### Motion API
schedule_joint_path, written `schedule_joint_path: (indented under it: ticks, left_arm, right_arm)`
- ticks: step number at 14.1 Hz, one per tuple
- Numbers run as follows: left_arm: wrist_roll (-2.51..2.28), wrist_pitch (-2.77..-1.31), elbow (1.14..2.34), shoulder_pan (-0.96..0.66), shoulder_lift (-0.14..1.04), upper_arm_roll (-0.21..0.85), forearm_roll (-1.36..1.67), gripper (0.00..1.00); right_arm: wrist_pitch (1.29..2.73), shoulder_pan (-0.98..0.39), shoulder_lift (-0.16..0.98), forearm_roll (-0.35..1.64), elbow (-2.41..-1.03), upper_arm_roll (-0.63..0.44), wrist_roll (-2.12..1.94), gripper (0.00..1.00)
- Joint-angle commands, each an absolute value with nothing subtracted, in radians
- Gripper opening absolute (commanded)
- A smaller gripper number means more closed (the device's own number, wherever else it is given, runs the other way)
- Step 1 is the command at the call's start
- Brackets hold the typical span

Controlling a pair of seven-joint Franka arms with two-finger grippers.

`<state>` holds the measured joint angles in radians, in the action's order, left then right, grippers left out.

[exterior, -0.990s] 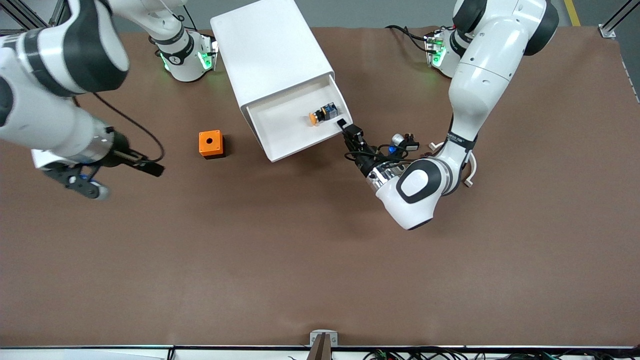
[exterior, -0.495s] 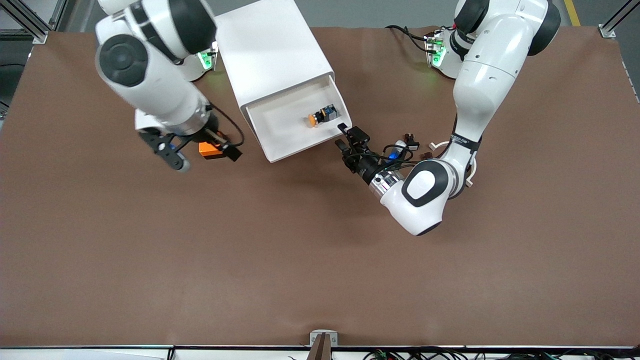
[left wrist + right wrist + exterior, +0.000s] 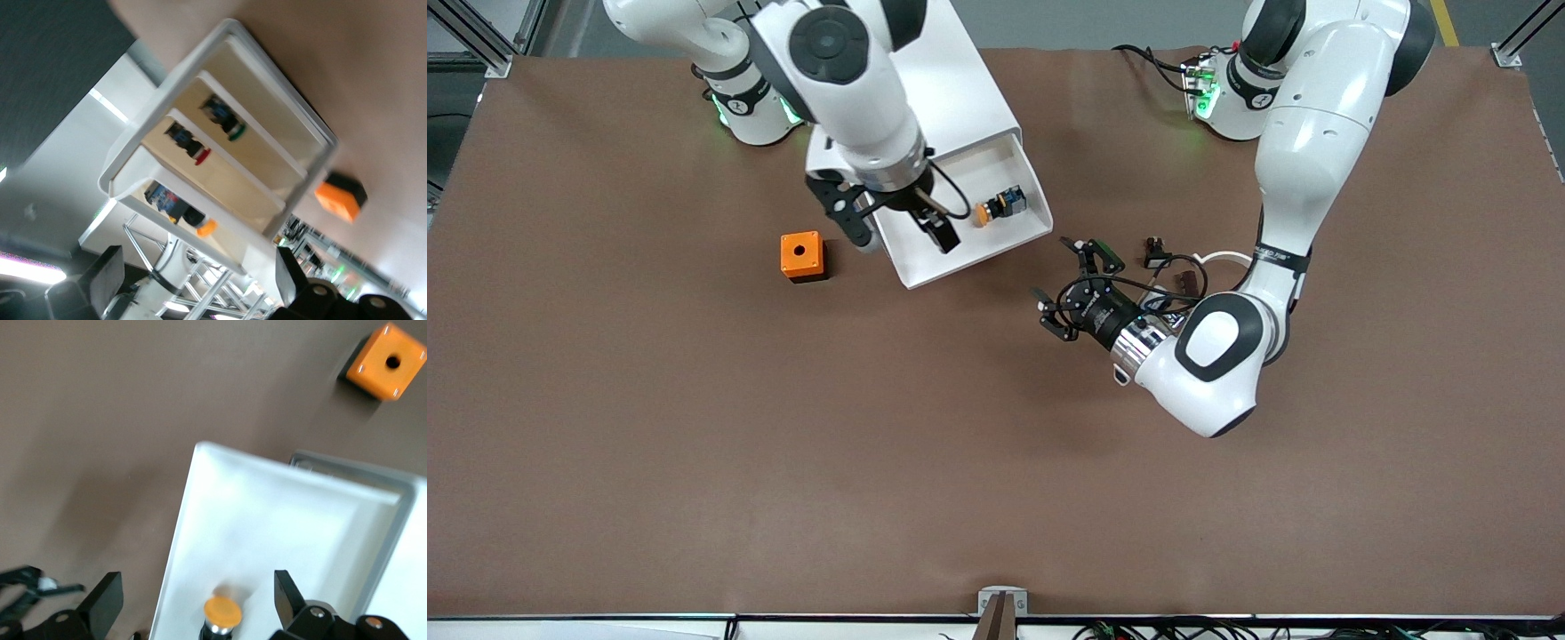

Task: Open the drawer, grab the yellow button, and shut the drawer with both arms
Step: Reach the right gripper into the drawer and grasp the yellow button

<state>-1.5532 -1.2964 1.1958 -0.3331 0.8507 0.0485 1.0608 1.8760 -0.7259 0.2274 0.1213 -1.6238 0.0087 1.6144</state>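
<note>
Orange cube with a round hole (image 3: 801, 255) sits on the brown table (image 3: 694, 444), untouched, beside the cabinet (image 3: 960, 98) toward my right arm's end.

My right gripper (image 3: 903, 227) has swung in from over bare table near that cube and now hangs over the open top drawer (image 3: 996, 244), fingers spread wide, nothing in them. In the right wrist view the button (image 3: 222, 613) sits on the drawer floor between my two fingers (image 3: 107, 600), orange cap showing.

In the front view the button (image 3: 996, 205) lies in the drawer, in the part nearest the left arm's end, close to the drawer front. Not touched yet.

My left gripper (image 3: 1080, 284) was pinched on the drawer front a second ago; it has let go, fingers now wide, and has backed off over bare table, apart from the drawer. It holds nothing. The left wrist view looks at the cabinet front: top drawer (image 3: 200, 220) pulled out, button (image 3: 193, 220) in it, other parts in the lower drawers.

So opening looks done. Next, I judge, is my right gripper dropping onto the button; closing is still left.
</note>
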Motion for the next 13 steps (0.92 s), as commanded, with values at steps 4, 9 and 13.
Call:
schedule_joint_path:
  ticks: [4, 9, 13]
  left_arm:
    - [-1.145, -1.319, 1.152, -0.334, 0.674, -0.07, 1.001, 1.0]
    - [-1.075, -1.489, 1.16, -0.387, 0.632, -0.061, 0.657, 1.0]
    - [-1.066, -1.609, 1.163, -0.442, 0.627, -0.061, 0.563, 1.0]
  right_arm:
    - [2.0, -0.854, 0.32, 0.107, -1.623, -0.006, 1.804, 1.0]
    - [2.022, -0.917, 0.365, 0.078, -1.621, -0.006, 1.881, 1.0]
    - [2.019, -0.937, 0.383, 0.08, -1.621, -0.005, 1.919, 0.98]
